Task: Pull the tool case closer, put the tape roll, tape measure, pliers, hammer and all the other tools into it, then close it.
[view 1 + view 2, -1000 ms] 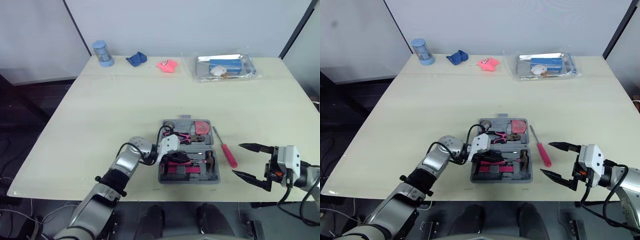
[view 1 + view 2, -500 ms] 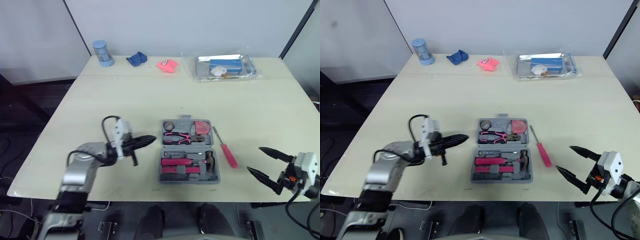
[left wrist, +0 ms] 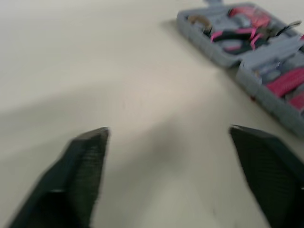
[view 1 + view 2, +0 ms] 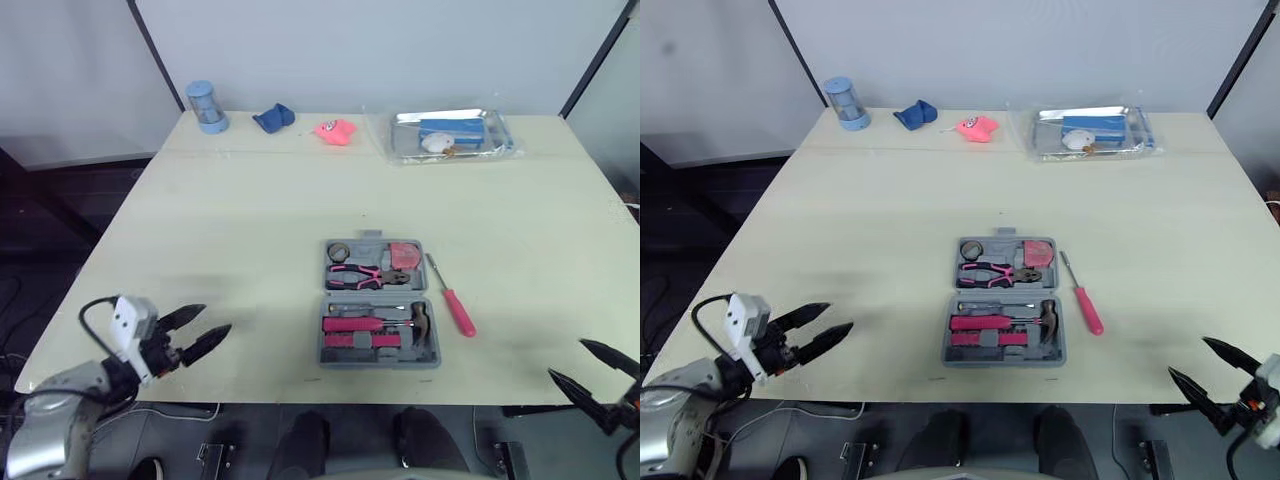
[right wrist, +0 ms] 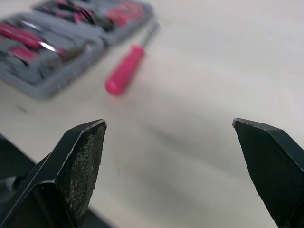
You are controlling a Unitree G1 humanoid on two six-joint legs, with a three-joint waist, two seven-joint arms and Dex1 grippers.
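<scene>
- Fingers of the left gripper are spread wide and hold nothing; they hover over the front left corner of the desk, well apart from the case.
- Fingers of the right gripper are likewise wide apart and empty, off the desk's front right edge.
- Tool case lies open near the middle of the front edge.
- Its far half holds the tape roll, the tape measure and the pliers.
- Its near half holds the hammer.
- Screwdriver, with a pink handle, lies on the desk just beside the case's right side, outside it.
</scene>
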